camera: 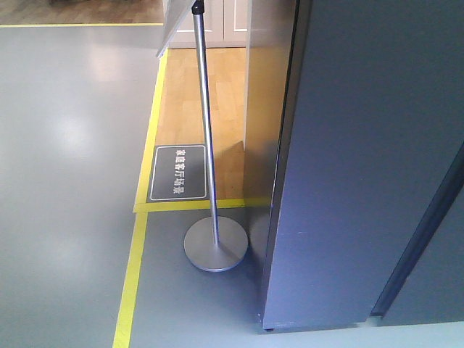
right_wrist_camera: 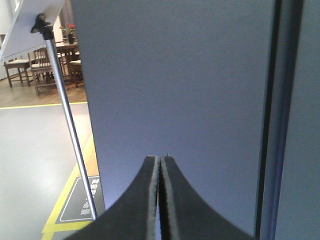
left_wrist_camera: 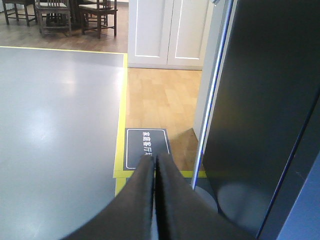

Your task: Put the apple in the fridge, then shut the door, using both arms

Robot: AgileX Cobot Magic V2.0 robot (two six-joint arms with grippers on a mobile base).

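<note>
Smooth grey floor [camera: 65,145] with yellow tape lines [camera: 130,283] fills the left; a wood-plank patch [camera: 217,109] lies upper centre. The matte dark-grey door [camera: 348,181] fills the right. A chrome stand [camera: 215,243] is beside it. Both left gripper [left_wrist_camera: 155,159] and right gripper [right_wrist_camera: 160,157] are pressed together, empty. No apple shows.

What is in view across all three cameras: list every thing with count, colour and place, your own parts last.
fridge: one, dark grey, right of the front view; no apple visible.
sign stand: one, silver pole on a round base, left of the fridge.
floor sign: one, dark with white characters, on the wood floor behind the stand.
floor tape: yellow lines, edging the grey floor.
cabinet: one, white doors, at the back.
chairs: several, dark wood, far left at the back.
left hand: one, black, shut, empty, beside the fridge.
right hand: one, black, shut, empty, facing the fridge panel.
</note>
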